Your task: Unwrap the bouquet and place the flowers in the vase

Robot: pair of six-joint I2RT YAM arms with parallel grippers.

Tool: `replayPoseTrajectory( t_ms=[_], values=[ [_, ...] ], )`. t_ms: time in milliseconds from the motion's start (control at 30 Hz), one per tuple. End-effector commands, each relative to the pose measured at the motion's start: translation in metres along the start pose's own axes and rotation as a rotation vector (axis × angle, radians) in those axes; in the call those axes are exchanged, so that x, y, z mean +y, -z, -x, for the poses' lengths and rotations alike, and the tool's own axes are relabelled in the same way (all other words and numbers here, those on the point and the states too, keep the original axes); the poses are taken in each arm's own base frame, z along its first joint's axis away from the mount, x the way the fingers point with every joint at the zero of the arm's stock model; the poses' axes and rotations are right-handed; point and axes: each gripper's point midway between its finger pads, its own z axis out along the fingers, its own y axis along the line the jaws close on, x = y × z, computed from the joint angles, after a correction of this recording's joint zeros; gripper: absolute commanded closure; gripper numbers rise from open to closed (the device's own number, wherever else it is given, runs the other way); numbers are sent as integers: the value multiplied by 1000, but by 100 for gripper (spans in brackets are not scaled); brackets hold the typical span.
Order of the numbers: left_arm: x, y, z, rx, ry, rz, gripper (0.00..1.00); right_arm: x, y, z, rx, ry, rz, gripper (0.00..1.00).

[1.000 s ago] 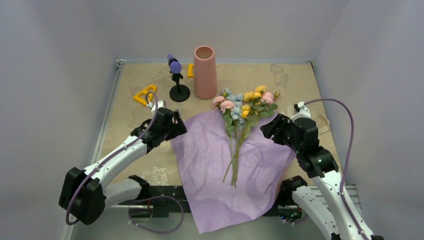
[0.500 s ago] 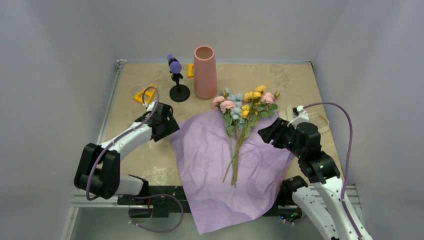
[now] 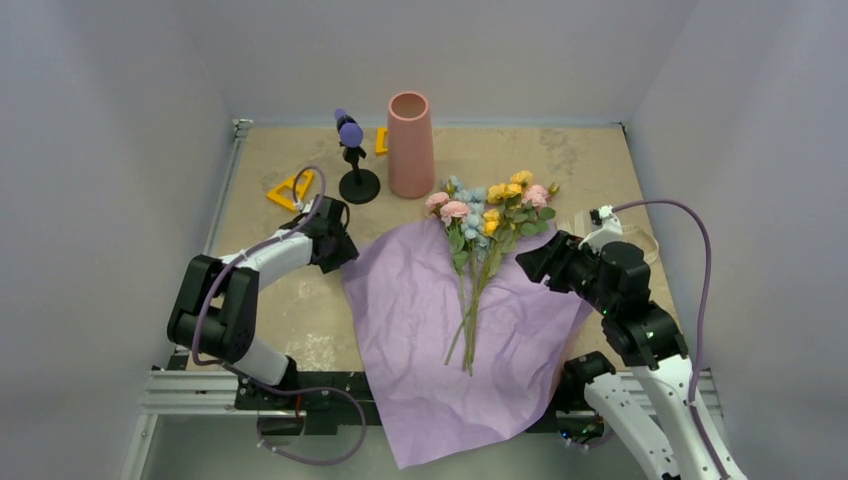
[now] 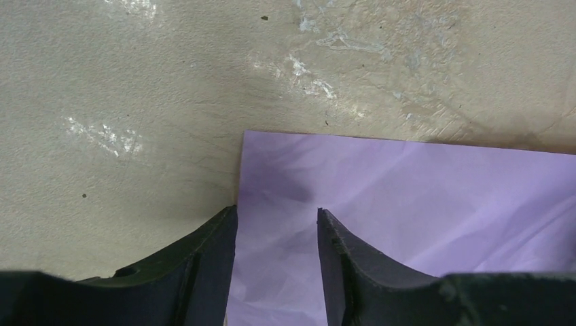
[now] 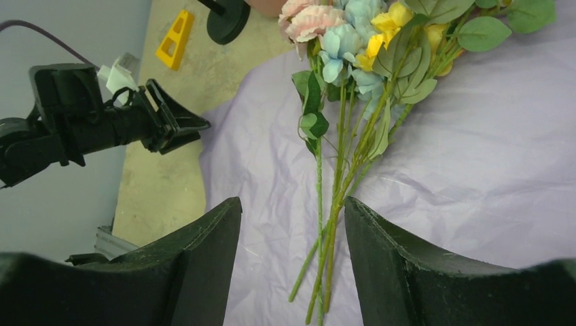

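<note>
Jaws of the left gripper (image 4: 277, 217) stand partly apart with nothing pinched between them. They hang low over the far left corner of the lilac paper wrap (image 4: 407, 204), the left finger about on the sheet's side edge and the right finger over the paper. I cannot tell from here whether the tips touch it. The wrap lies spread flat on the counter (image 3: 270, 300), crinkled, and its near end droops over the counter's front edge. The flowers (image 3: 490, 215) lie on the sheet well to the right of that gripper. Their pink, yellow and pale-blue heads reach past the far edge of the paper, and their thin green stems run back toward the arms. The right gripper (image 3: 527, 262) is over the sheet's right side, near the leaves, and points across at the flowers. Its jaws are also parted and empty, and its wrist camera looks down on the stems through the gap between the fingers. The vase (image 3: 410, 145) stands upright at the far side of the counter, just behind and left of the flower heads and clear of both grippers. A black stand (image 3: 352, 160) with a purple top stands left of the vase, and a yellow triangle (image 3: 290, 188) lies farther left, near the left arm.
</note>
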Motion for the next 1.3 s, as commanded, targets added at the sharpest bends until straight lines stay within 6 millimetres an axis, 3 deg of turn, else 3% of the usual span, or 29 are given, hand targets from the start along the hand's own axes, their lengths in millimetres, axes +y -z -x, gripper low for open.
replayPoseTrajectory(
  t_ms=[0,133,333,533,833,1067,1133,1267],
  values=[
    [-12,1,15,-12,-20,-23,55,24,11,22,-52,33,76,38],
    [-13,1,15,6,-34,-7,69,26,12,24,-58,31,83,38],
    [-15,1,16,11,-32,-11,99,26,15,25,-67,31,81,38],
    [-12,9,20,-26,-9,-10,100,22,16,24,-70,40,63,38],
    [13,51,54,-181,28,40,100,19,12,20,-61,44,65,38],
    [21,68,64,-231,38,48,100,17,14,19,-66,55,60,38],
    [8,71,62,-214,29,-19,100,17,15,18,-64,63,62,38],
    [-58,90,33,-164,-62,-351,90,10,11,13,-55,78,45,38]
  ],
)
